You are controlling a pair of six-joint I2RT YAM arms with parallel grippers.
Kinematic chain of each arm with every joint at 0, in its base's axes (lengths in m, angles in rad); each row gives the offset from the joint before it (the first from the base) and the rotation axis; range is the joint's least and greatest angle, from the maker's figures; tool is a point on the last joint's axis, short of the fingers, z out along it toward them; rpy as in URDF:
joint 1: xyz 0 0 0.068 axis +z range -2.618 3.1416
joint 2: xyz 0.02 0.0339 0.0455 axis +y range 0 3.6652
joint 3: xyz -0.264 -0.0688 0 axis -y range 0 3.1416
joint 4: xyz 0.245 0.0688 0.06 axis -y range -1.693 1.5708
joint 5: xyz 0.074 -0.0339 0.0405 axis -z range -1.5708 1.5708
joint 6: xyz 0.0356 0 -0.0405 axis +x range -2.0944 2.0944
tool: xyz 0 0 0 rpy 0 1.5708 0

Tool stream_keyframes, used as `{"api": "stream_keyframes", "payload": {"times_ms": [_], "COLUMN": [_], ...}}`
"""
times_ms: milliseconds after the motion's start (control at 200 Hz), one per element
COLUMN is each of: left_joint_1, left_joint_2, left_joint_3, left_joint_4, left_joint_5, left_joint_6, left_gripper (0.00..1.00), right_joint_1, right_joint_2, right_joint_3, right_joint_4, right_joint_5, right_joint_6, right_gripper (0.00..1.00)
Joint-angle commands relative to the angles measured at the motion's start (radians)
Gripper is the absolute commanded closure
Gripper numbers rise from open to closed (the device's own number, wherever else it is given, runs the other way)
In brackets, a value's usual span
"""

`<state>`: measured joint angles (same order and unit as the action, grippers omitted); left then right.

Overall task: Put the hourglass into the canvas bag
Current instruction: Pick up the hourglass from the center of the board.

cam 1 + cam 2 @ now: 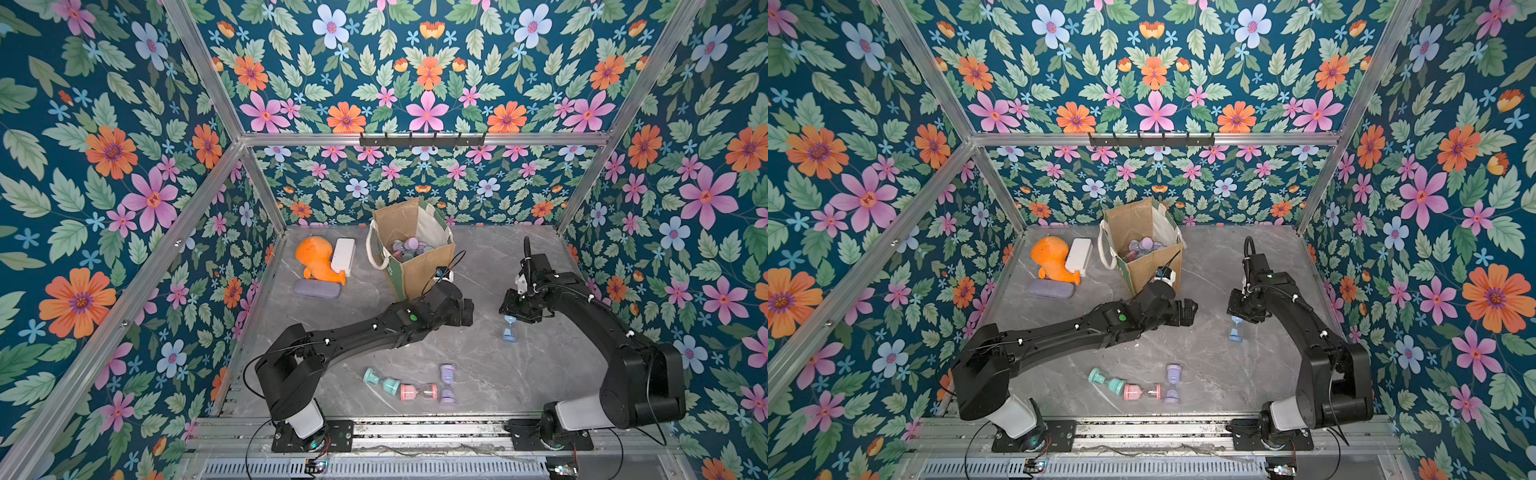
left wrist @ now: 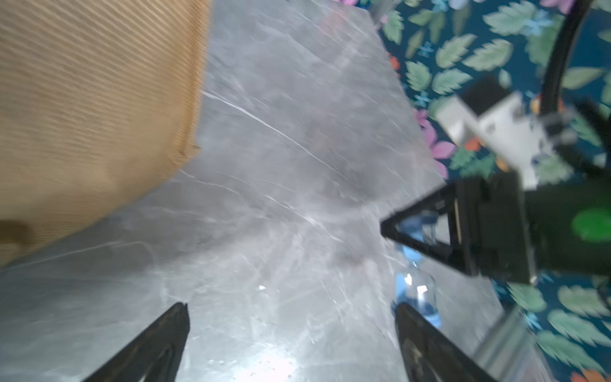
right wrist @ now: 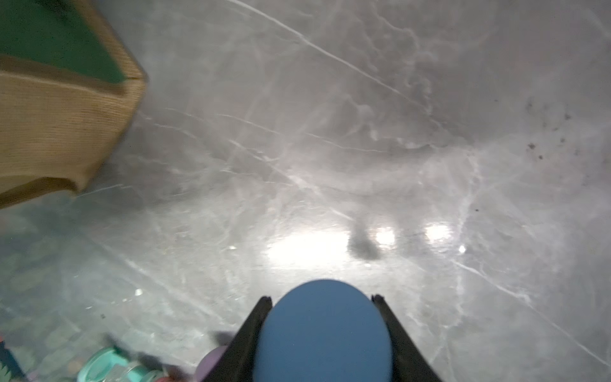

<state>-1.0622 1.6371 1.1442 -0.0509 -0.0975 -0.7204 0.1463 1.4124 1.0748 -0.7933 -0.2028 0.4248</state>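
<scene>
Left pincer (image 2: 291, 307) spread wide, forearm low; right pincer (image 3: 322, 298) tight around blue hourglass (image 3: 324, 334).

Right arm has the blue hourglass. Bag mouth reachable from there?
Probably yes. The canvas bag stands open-topped, mouth uncovered; the right arm, jaws shut on the blue hourglass, must clear the rim. The left arm by its corner crowds the way.

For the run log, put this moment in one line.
right end effector: shut on blue hourglass | left end effector: open | canvas bag: upright, holds hourglasses | loose: teal hourglass, pink hourglass, purple hourglass
</scene>
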Motion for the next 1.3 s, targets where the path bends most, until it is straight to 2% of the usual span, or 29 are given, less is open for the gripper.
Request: {"api": "stream_keyframes", "payload": {"times_ms": [0, 210, 460, 590, 1080, 1210, 1295], "left_joint_1": [-0.021, -0.083, -0.087, -0.087, -0.087, -0.087, -0.087], "left_joint_2": [0.002, 0.039, 0.075, 0.064, 0.053, 0.024, -0.003], "left_joint_3": [-0.037, -0.084, -0.079, -0.1, -0.108, -0.098, -0.097], "left_joint_4": [0.194, 0.381, 0.418, 0.464, 0.44, 0.41, 0.388], "left_joint_5": [0.087, 0.127, 0.118, 0.096, 0.094, 0.068, 0.047], "left_joint_6": [0.058, 0.134, 0.148, 0.143, 0.132, 0.138, 0.144], "left_gripper": [0.02, 0.04, 0.11, 0.24, 0.52, 0.61, 0.62], "right_joint_1": [0.042, 0.14, 0.186, 0.186, 0.185, 0.186, 0.185], "right_joint_2": [-0.031, -0.082, -0.102, -0.113, -0.116, -0.129, -0.143], "right_joint_3": [0.027, 0.076, 0.11, 0.109, 0.128, 0.134, 0.139], "right_joint_4": [0.004, 0.047, 0.053, 0.051, 0.069, 0.06, 0.056], "right_joint_5": [-0.069, -0.122, -0.137, -0.129, -0.119, -0.116, -0.116], "right_joint_6": [0.085, 0.199, 0.24, 0.243, 0.256, 0.253, 0.252], "right_gripper": [0.68, 0.68, 0.68, 0.68, 0.68, 0.64, 0.52]}}
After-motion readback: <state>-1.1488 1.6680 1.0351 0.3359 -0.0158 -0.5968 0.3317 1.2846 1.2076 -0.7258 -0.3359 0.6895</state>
